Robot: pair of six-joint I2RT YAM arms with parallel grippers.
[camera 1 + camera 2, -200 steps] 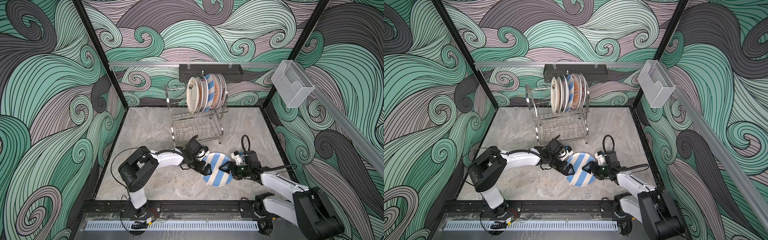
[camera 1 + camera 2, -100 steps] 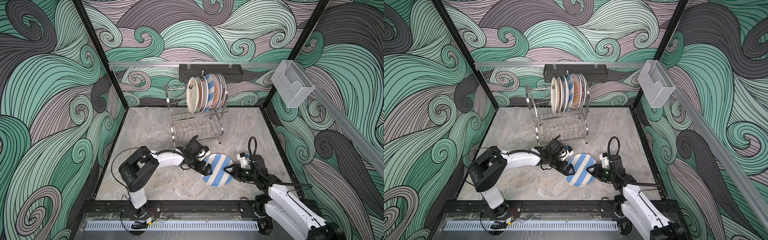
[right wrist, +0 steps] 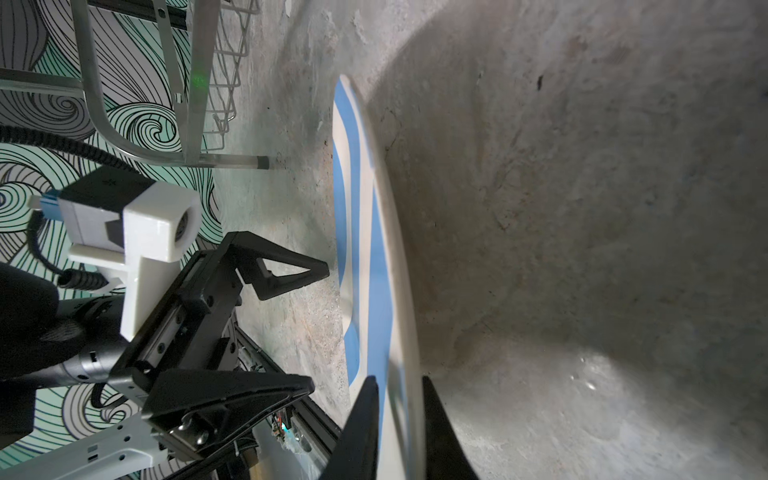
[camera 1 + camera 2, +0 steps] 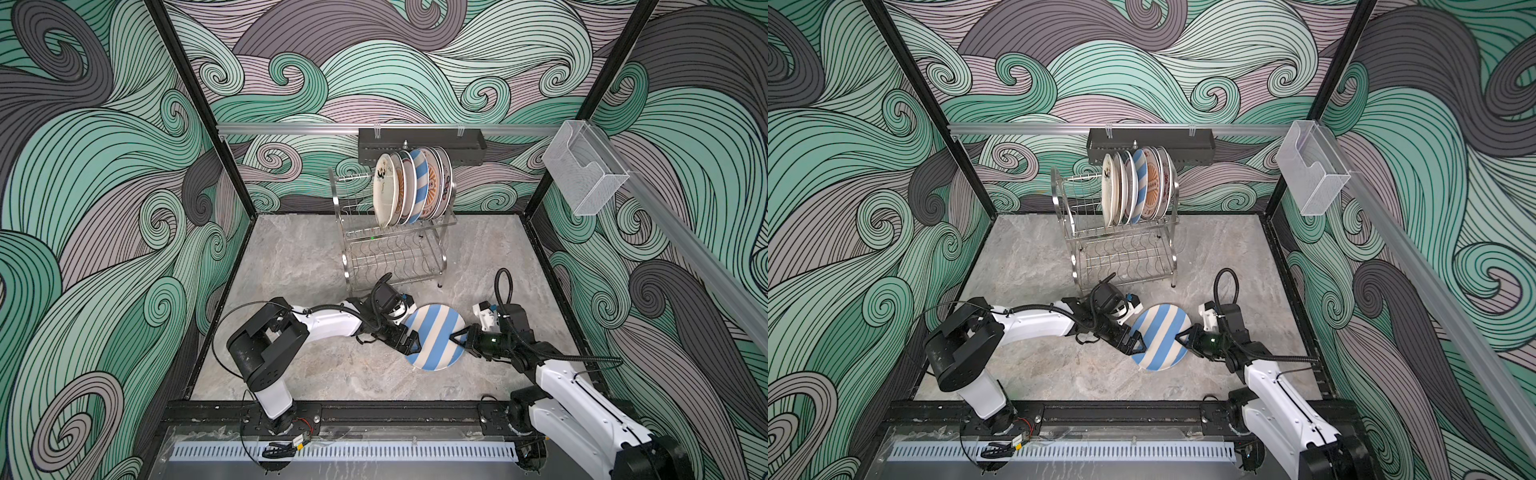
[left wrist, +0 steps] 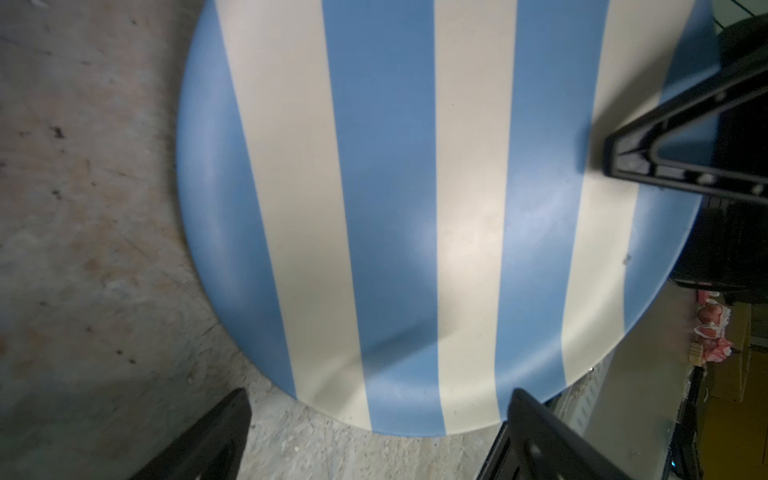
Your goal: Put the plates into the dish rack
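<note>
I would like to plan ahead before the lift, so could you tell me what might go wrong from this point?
The right gripper pinches only the thin rim of the striped plate, far from its middle, so it may tilt or slip when lifted.
The open left gripper sits close at the opposite edge; the plate could knock it.
The racked plates lean close together in the dish rack top tier; slotting another beside them might bump them.

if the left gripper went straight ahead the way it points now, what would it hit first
Most likely the near rim of the striped plate. The open left gripper points straight at it, with one fingertip almost at the edge. It is hard to tell whether the fingers would bump the rim or straddle it.
</note>
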